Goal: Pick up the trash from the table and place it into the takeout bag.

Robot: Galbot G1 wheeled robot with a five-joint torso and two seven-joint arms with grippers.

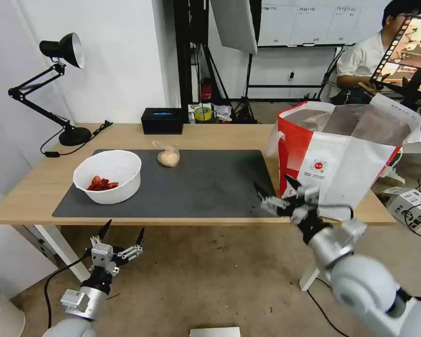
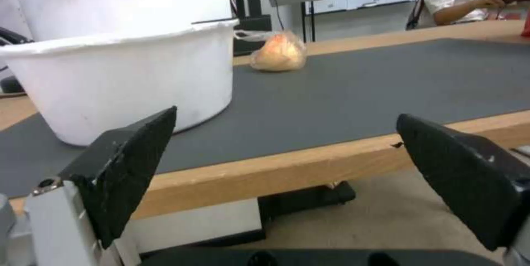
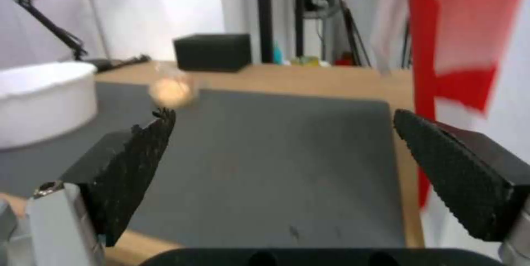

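Observation:
A white bowl [image 1: 109, 176] with red scraps sits on the left of the dark mat [image 1: 206, 187]; it also fills the near side of the left wrist view as the bowl [image 2: 127, 79]. A small clear bag with a beige lump [image 1: 168, 156] lies on the mat's far edge, seen too as the bag [image 2: 279, 52] and the bag [image 3: 172, 88]. The takeout bag [image 1: 346, 159] stands open at the table's right end, its red panel [image 3: 458, 50] close beside my right gripper. My right gripper [image 1: 272, 191] is open and empty over the mat's front right corner. My left gripper [image 1: 123, 229] is open, below the table's front edge.
A black tissue box [image 1: 162, 120] and a black desk lamp [image 1: 56, 84] stand at the back of the table [image 1: 42, 182]. A person sits behind the bag at the far right. Boxes and cables lie on the floor to the right.

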